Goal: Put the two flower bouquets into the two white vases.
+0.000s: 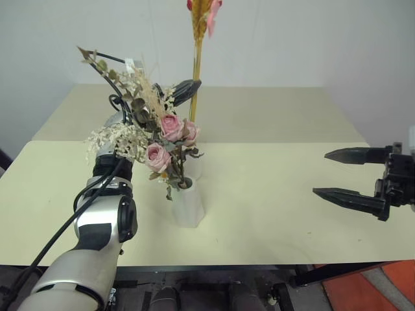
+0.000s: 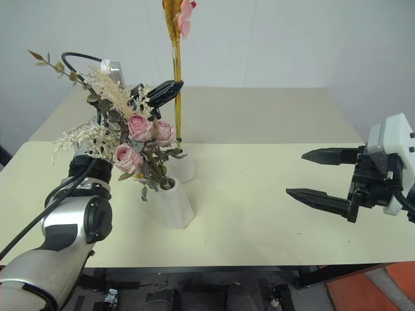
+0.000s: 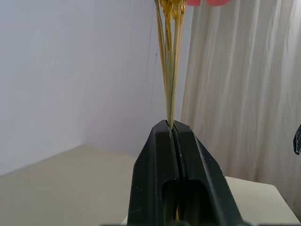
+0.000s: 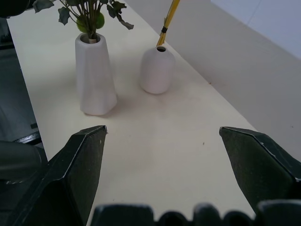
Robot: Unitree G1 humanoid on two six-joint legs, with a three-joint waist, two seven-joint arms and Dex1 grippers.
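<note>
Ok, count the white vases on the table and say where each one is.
2. The tall vase stands near the table's front edge with the rose bunch in it. The round vase sits just behind it, with the wheat stalks at its mouth.

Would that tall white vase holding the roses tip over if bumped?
Probably fairly easily: the tall faceted white vase is narrow and looks light, and the bushy pink rose bouquet spreads wide above it, likely making it top-heavy. Its wider base may help slightly.

Twin head cameras looking down at table (image 1: 272, 194), wrist cameras close behind end effectors, all but the left wrist camera sharing vases (image 4: 96, 75)
</note>
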